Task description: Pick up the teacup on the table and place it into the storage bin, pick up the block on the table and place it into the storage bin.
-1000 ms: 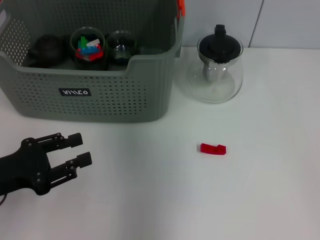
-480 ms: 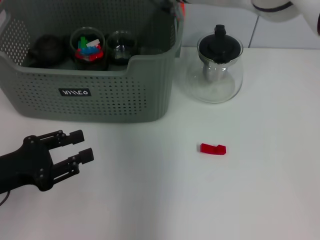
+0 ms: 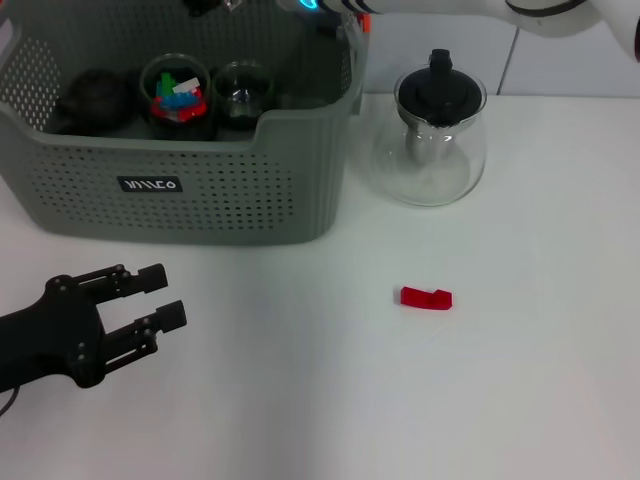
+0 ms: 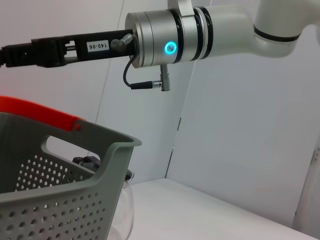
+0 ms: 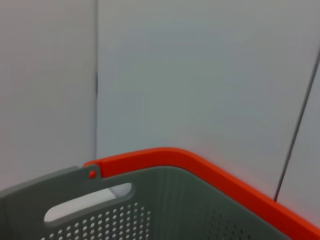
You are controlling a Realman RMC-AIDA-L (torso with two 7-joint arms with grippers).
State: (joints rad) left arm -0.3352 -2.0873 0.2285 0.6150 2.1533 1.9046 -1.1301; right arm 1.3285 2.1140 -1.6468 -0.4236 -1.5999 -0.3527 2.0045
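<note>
1. Left end effector (image 3: 160, 297): black, two-fingered, fingers spread with nothing between them; hovers low over the white table (image 3: 520, 380), in front of the bin and well apart from the block.
2. Right end effector: reaches across above the bin's far rim; only the white arm (image 4: 225, 32) and a dark forward part show, so I cannot tell whether its fingers are spread or pressed together.
3. Large grey-green perforated plastic storage bin (image 3: 190, 190): stands at the table's far left; holds two glass teacups (image 3: 178, 95), one filled with coloured pieces.
4. Small red plastic block (image 3: 426, 297): lies flat on the table, between bin and table's near edge. Judged light, stiff, low-lying; take it across its narrow sides, fingers nearly down at the surface.
5. Clear glass teapot with black lid (image 3: 438, 140): just beside the bin; fragile, not wanted.
</note>
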